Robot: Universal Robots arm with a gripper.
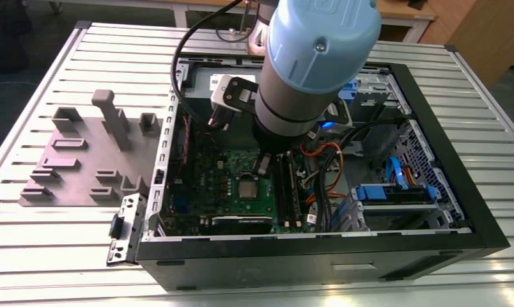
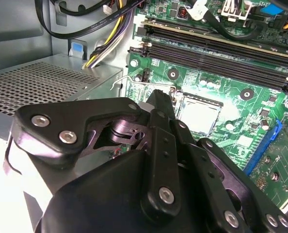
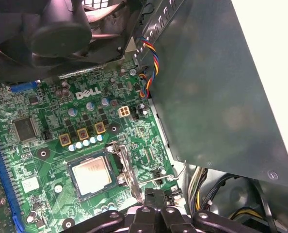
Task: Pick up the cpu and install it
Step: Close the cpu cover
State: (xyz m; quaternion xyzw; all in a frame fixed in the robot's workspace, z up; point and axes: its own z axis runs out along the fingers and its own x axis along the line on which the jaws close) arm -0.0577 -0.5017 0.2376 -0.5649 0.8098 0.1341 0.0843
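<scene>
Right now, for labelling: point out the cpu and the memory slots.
cpu [image 3: 91, 175], first wrist view, middle of its metal top.
memory slots [image 2: 207, 56], second wrist view, on one long black slot.

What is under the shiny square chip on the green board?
The silvery-grey square cpu lies in the black-and-metal socket frame on the green circuit board. The chip covers whatever is directly beneath it.

Even, bright light on slatted tabletop [image 1: 61, 256]; computer case [image 1: 325, 262] interior shadowed. Soft glare on cpu [image 3: 91, 174] in first wrist view.
</scene>
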